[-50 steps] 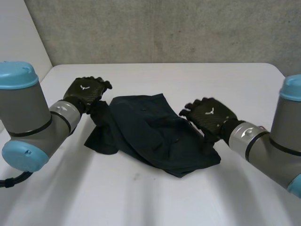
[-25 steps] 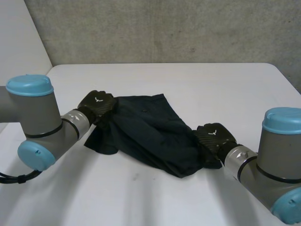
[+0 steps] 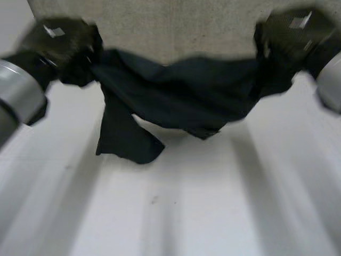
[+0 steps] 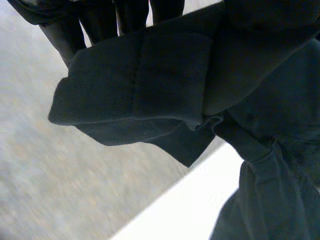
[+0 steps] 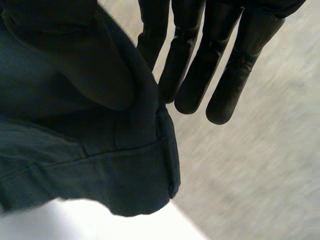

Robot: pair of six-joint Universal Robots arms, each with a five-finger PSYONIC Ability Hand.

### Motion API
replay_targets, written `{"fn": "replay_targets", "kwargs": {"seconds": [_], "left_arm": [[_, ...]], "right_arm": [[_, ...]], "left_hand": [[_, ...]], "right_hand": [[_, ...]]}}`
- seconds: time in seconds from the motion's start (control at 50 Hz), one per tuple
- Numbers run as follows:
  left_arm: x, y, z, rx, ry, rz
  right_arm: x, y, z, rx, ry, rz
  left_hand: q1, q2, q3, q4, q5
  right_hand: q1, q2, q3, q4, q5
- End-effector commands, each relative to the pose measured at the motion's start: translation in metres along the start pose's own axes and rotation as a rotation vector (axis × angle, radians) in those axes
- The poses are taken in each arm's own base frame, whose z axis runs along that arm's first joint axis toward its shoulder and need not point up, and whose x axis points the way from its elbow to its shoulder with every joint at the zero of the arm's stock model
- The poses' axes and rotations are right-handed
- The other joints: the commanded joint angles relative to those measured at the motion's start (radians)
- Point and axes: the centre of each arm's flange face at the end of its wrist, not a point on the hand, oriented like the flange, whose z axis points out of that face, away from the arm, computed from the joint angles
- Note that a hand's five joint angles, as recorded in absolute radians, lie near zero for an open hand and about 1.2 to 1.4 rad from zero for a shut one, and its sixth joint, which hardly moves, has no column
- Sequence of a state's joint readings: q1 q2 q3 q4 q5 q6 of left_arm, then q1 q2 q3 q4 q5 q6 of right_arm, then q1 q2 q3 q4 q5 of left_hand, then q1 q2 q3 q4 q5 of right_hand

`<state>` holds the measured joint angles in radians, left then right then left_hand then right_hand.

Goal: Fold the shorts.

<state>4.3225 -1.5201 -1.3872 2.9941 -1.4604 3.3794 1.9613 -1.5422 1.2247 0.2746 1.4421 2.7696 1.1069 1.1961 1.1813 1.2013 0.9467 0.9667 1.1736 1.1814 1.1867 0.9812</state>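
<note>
The dark navy shorts (image 3: pixel 181 96) hang stretched between my two hands, high above the white table (image 3: pixel 213 202). My left hand (image 3: pixel 56 40) grips one end of the top edge and my right hand (image 3: pixel 293 29) grips the other. One leg (image 3: pixel 125 138) droops down, clear of the table. In the left wrist view a hem of the shorts (image 4: pixel 140 90) folds over the left hand's fingers (image 4: pixel 100 20). In the right wrist view the shorts (image 5: pixel 100 170) are pinched at the thumb side, beside the right hand's straight fingers (image 5: pixel 225 65).
A grey wall (image 3: pixel 176 26) stands close behind the raised shorts. The table's white top runs out toward me under the hanging cloth.
Both hands closed on the ends of the shorts on the table and lifted them up and apart. The cloth now hangs in the air between them.
</note>
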Motion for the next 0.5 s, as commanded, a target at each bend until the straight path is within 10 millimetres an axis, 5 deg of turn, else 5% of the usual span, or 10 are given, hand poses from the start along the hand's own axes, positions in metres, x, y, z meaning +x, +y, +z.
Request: {"fn": "replay_targets", "kwargs": {"seconds": [0.02, 0.1, 0.18, 0.38, 0.5], "left_arm": [[-0.017, -0.057, -0.037, 0.154, -0.067, -0.021], [-0.017, -0.059, -0.041, 0.146, -0.062, -0.042], [-0.015, -0.042, -0.034, 0.076, -0.048, -0.067], [0.007, 0.088, 0.042, -0.314, 0.029, -0.12], [0.008, 0.139, 0.093, -0.341, -0.03, -0.096]], "right_arm": [[0.022, -0.062, -0.021, 0.133, 0.061, -0.045], [0.025, -0.067, -0.019, 0.137, 0.076, -0.082], [0.016, -0.041, 0.005, 0.053, 0.046, -0.104], [-0.013, 0.054, 0.084, -0.125, -0.012, -0.152], [-0.022, 0.108, 0.131, -0.112, 0.069, -0.215]], "left_hand": [[0.289, 0.2, 0.215, 0.195, 0.275], [0.289, 0.2, 0.215, 0.195, 0.275], [0.287, 0.198, 0.212, 0.192, 0.273], [0.249, 0.159, 0.174, 0.154, 0.234], [0.181, 0.092, 0.107, 0.087, 0.167]], "right_hand": [[0.43, 0.223, 0.215, 0.21, 0.241], [0.43, 0.223, 0.215, 0.21, 0.241], [0.43, 0.223, 0.215, 0.21, 0.241], [0.43, 0.223, 0.215, 0.21, 0.241], [0.43, 0.223, 0.215, 0.21, 0.241]]}}
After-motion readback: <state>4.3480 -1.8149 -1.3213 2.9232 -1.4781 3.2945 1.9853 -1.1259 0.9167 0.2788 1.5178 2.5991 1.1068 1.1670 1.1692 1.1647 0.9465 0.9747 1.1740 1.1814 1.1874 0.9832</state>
